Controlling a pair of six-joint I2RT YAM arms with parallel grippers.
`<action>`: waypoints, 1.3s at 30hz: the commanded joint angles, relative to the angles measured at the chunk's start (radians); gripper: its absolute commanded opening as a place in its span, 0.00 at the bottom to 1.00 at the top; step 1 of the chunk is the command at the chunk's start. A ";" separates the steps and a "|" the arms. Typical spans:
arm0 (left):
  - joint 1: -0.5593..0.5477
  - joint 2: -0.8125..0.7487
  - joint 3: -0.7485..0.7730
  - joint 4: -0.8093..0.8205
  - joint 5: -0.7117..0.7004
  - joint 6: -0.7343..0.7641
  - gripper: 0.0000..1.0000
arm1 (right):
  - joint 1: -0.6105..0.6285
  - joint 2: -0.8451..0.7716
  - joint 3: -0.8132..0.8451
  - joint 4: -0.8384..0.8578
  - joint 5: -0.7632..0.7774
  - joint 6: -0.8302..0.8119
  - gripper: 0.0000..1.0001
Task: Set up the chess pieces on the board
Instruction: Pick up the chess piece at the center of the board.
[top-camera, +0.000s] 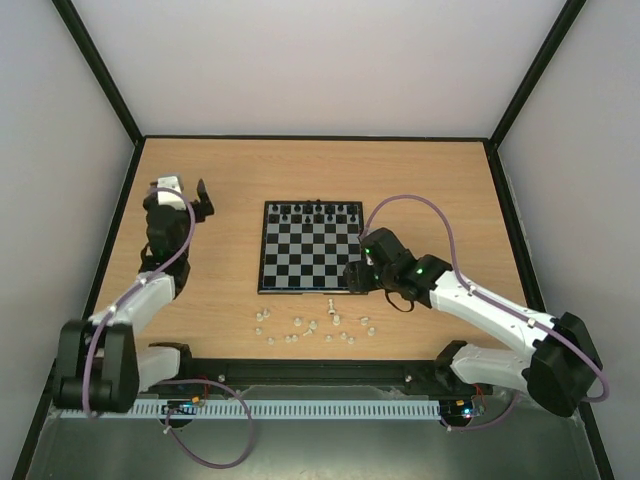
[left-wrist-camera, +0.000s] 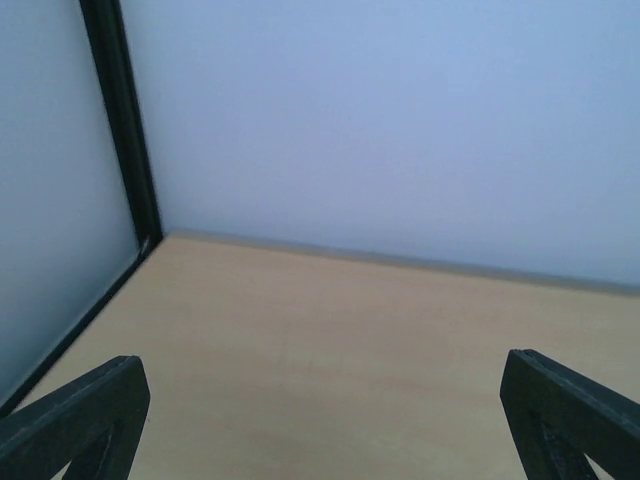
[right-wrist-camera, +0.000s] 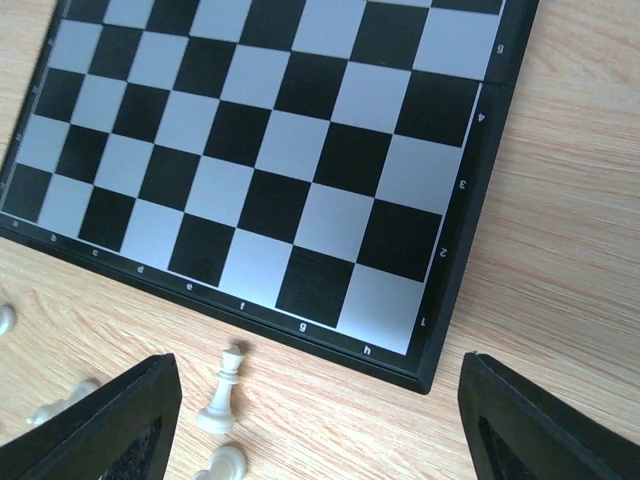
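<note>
The white chess pieces (top-camera: 313, 325) lie scattered on the worktop (top-camera: 200, 300) just in front of the near edge of the board (top-camera: 310, 262). None of them is on a square yet, while the black pieces (top-camera: 318, 211) fill the far rows. The right tool (right-wrist-camera: 318, 362) hangs over the board's near right corner with its jaws standing wide apart and nothing between them in contact. In the right wrist view a tall piece (right-wrist-camera: 222, 390) lies on its side on the worktop beside the board's edge, nearer the finger on the left of that view, and other white pieces near it look to be lying on their sides. The left tool (left-wrist-camera: 320, 420) is also spread open and empty, well away over bare worktop on the left. These pieces look like small hard plastic: very light, stiff, smooth and probably slippery, so a pinch that lands off-centre is likely to flick one away or topple it rather than lift it. The tall piece seems best taken across its narrow stem or just under the head, with the fingers coming down on either side. The other fallen ones probably need a pinch across the body near the base and would then have to be stood up. A gentle squeeze should do, as there is little weight to carry.
</note>
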 joint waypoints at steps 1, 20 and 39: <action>-0.067 -0.196 0.090 -0.284 0.016 -0.070 0.99 | 0.003 -0.032 -0.001 -0.013 0.010 0.000 0.78; -0.440 -0.454 0.071 -0.752 0.415 -0.612 0.99 | 0.003 -0.075 -0.010 -0.032 -0.195 0.015 0.78; -0.447 -0.882 -0.052 -0.943 0.453 -0.659 0.99 | 0.301 0.109 0.002 -0.080 0.127 0.238 0.57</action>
